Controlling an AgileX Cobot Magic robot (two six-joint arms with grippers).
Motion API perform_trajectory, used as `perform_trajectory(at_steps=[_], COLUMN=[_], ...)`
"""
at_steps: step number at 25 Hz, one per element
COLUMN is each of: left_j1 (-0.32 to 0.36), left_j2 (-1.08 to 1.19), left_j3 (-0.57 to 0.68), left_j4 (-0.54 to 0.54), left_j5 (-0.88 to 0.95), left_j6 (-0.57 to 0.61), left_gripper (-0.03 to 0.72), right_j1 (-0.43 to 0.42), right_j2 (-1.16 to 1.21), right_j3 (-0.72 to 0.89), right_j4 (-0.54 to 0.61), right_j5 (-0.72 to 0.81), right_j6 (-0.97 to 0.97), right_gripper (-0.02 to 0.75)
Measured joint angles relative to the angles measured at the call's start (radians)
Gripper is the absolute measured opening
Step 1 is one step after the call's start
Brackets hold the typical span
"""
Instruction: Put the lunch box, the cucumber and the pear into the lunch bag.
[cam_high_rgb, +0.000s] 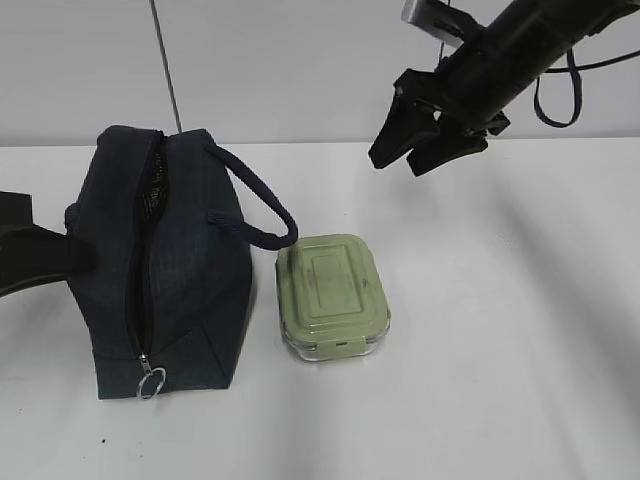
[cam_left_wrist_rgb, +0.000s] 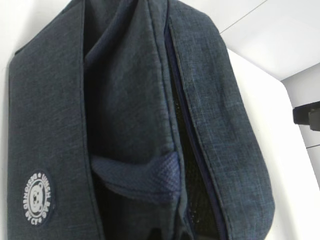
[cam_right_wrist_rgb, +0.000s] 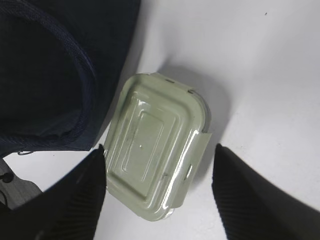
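Observation:
The navy lunch bag (cam_high_rgb: 190, 290) lies on the white table at the left, its zipper gaping near the top over a dark mesh inside, the ring pull (cam_high_rgb: 151, 383) at the near end. The lunch box (cam_high_rgb: 333, 295) with its sage-green lid sits just right of the bag. My right gripper (cam_high_rgb: 400, 163) hangs high above and behind the box, open and empty; in the right wrist view its gripper (cam_right_wrist_rgb: 159, 165) frames the lunch box (cam_right_wrist_rgb: 145, 135) beside the bag (cam_right_wrist_rgb: 45, 75). My left gripper (cam_high_rgb: 85, 255) is against the bag's left side; its wrist view shows mostly the bag (cam_left_wrist_rgb: 50, 125). The cucumber and pear are out of view.
The bag's looped handle (cam_high_rgb: 265, 215) arches toward the lunch box. A thin seam runs up the wall behind the bag. Bare white table (cam_high_rgb: 520, 350) lies to the right and front.

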Motion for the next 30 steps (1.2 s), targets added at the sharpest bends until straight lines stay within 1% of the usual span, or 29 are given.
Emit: perform_trajectory(at_steps=[3, 7, 11, 13, 19, 22, 30], left_j1=[0.000, 0.000, 0.000, 0.000, 0.000, 0.000, 0.000], left_j2=[0.000, 0.000, 0.000, 0.000, 0.000, 0.000, 0.000], left_j3=[0.000, 0.000, 0.000, 0.000, 0.000, 0.000, 0.000], left_j4=[0.000, 0.000, 0.000, 0.000, 0.000, 0.000, 0.000], left_j5=[0.000, 0.000, 0.000, 0.000, 0.003, 0.004, 0.005], left_j6=[0.000, 0.000, 0.000, 0.000, 0.000, 0.000, 0.000], left_gripper=[-0.015, -0.015, -0.015, -0.015, -0.015, -0.015, -0.015], right_j1=[-0.023, -0.071, -0.085, -0.085, -0.085, -0.085, -0.057], right_j2=[-0.001, -0.001, -0.001, 0.015, 0.125, 0.169, 0.250], right_j3=[0.021, 0.119, 0.227, 0.254, 0.266, 0.266, 0.266], right_j4=[0.025, 0.095, 0.185, 0.208, 0.270, 0.313, 0.361], right_j5=[0.000, 0.000, -0.004, -0.004, -0.015, -0.023, -0.030], right_j6=[-0.026, -0.111, -0.224, -0.258, -0.304, -0.324, -0.371], right_gripper=[0.513, 0.513, 0.514, 0.522, 0.596, 0.607, 0.608])
